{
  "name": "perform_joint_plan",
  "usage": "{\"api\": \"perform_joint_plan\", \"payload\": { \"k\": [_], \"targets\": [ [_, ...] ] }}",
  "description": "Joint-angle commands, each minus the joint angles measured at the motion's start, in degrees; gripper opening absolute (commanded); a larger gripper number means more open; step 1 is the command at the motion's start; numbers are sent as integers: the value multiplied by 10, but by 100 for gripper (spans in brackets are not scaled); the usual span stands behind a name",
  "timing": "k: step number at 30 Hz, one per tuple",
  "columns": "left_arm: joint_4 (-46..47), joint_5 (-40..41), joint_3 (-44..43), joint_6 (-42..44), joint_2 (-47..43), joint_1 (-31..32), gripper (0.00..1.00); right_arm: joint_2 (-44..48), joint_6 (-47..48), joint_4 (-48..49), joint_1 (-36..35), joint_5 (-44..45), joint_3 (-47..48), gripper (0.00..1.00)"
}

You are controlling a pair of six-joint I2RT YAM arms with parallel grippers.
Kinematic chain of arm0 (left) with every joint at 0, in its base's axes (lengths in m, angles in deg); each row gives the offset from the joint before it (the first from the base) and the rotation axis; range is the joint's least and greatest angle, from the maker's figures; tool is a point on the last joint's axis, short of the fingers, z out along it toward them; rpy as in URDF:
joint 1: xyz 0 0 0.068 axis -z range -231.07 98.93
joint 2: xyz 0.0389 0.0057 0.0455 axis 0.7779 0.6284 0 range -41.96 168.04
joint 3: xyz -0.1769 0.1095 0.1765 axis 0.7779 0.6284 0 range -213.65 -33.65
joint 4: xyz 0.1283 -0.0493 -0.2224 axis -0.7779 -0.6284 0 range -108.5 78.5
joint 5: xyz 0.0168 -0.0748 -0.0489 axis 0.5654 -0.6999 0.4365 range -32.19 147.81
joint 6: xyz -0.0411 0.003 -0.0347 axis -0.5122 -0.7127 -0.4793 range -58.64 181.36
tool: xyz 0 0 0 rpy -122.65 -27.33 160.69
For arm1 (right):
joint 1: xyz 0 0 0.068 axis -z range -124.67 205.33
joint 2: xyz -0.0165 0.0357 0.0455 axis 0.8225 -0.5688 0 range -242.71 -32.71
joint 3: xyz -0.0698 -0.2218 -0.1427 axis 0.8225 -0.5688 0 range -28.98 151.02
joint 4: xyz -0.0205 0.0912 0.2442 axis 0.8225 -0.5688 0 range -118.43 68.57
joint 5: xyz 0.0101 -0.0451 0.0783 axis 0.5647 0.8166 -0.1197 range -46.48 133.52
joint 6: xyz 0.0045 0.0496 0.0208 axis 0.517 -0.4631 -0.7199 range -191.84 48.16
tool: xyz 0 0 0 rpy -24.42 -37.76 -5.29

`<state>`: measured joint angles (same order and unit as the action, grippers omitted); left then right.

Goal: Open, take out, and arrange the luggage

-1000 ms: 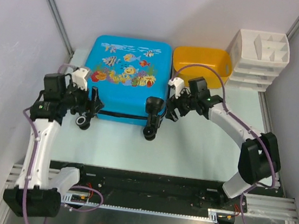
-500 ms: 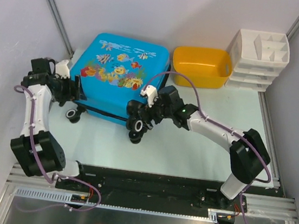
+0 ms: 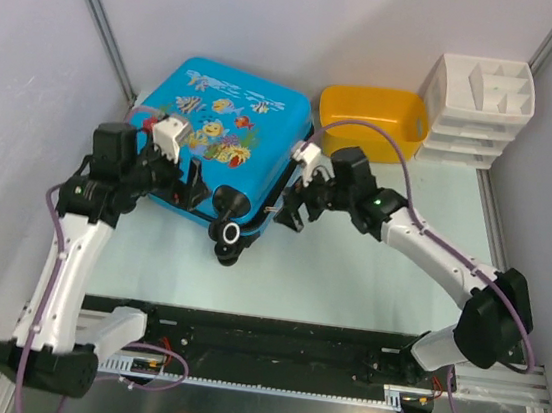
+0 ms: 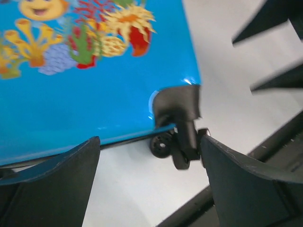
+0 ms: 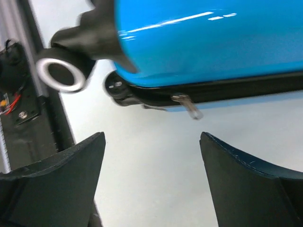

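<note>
The luggage is a bright-blue case with a fish print. It lies flat and zipped shut at the back left, turned so one wheel corner points toward the arms. My left gripper hovers open over its near edge. In the left wrist view the blue shell and a black wheel show past that gripper. My right gripper stands open beside the case's right side. The right wrist view shows this gripper empty, below the black zipper band and a metal zipper pull.
A yellow tub stands right of the case at the back. A white drawer organiser fills the back right corner. The black rail runs along the near edge, and grey walls close in on both sides.
The case has swung round. My left gripper rose slightly. My right gripper rose a little.
</note>
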<state>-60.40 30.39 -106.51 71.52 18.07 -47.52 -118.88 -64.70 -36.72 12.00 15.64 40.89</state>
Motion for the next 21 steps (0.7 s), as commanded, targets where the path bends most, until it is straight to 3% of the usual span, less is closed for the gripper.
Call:
{"api": "perform_joint_plan", "payload": {
  "k": [1, 9, 17, 21],
  "targets": [
    [-7, -47, 71, -47, -56, 36, 93, 13, 15, -26, 48, -3, -3, 86],
    [-4, -33, 151, -50, -74, 135, 94, -36, 75, -3, 72, 24, -3, 82],
    [22, 105, 149, -81, -8, 189, 90, -37, 53, -14, 90, 20, -3, 83],
    [42, 127, 141, -97, 12, 206, 82, -37, 44, -11, 104, 24, -3, 85]
  ]
}}
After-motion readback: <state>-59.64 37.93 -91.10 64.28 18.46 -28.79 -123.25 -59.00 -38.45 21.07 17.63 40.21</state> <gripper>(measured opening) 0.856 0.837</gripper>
